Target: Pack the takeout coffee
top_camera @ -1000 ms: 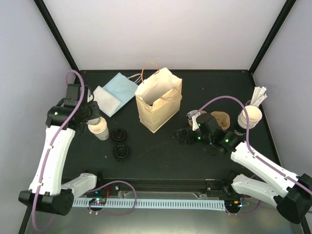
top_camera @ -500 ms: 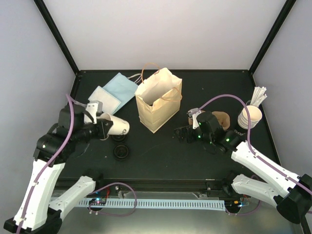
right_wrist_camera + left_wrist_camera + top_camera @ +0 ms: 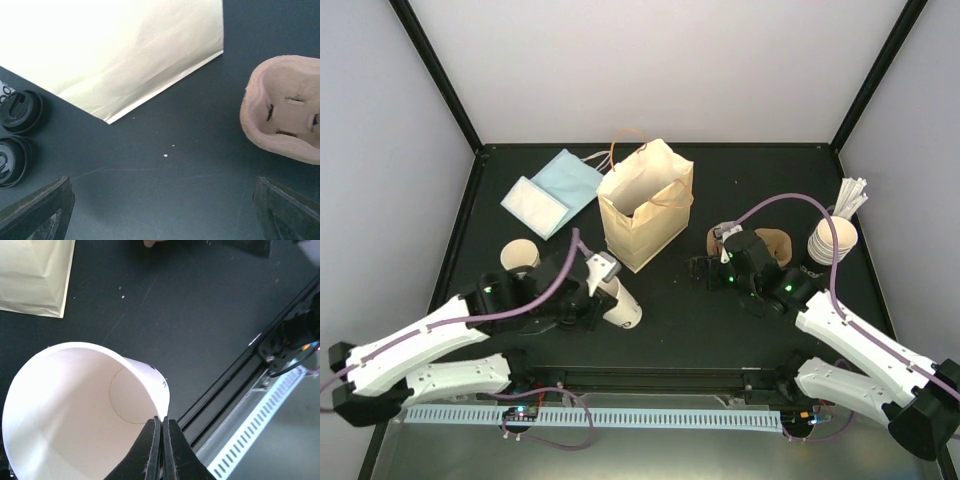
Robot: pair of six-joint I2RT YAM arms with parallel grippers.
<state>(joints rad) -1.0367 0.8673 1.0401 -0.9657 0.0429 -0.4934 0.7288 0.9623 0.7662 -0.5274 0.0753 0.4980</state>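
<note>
Care seemed due, as the left gripper (image 3: 161,424) pinched only the thin rim of the empty cup (image 3: 70,410), tilted sideways near the table's front, so righting it gently looked wise, while the right gripper (image 3: 704,270) stood wide open beside the bag (image 3: 645,205).

top external: overhead, far, whole table (image 3: 665,320)
left wrist: close, downward, paper bag (image 3: 30,275) corner
right wrist: close, downward, same bag
</note>
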